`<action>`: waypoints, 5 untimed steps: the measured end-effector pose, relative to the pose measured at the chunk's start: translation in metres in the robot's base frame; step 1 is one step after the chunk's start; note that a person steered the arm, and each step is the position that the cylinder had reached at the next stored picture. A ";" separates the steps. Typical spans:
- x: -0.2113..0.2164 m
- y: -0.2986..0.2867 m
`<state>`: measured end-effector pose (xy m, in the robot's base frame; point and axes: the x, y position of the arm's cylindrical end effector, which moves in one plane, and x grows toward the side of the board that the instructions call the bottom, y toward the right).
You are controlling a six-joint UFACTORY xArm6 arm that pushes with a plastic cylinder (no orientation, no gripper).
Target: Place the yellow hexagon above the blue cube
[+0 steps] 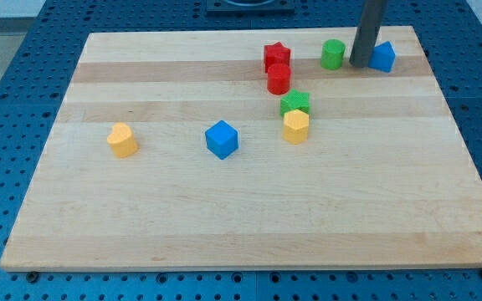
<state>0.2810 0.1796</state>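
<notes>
The yellow hexagon (295,126) sits right of the board's centre, touching a green block (294,104) just above it. The blue cube (222,139) sits about 90 pixels to the hexagon's left, slightly lower in the view. My tip (360,63) is near the view's top right, between a green cylinder (333,53) and a blue block (382,57), close against the blue block. The tip is far from the yellow hexagon and from the blue cube.
A red star (277,56) and a red cylinder (279,79) stand together above the green block. A yellow heart-shaped block (122,140) sits at the view's left. The wooden board (241,226) rests on a blue perforated table.
</notes>
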 end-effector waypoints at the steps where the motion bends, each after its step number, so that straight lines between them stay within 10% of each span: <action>1: 0.001 -0.002; 3: 0.026 -0.019; 5: 0.160 -0.008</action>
<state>0.4415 0.1714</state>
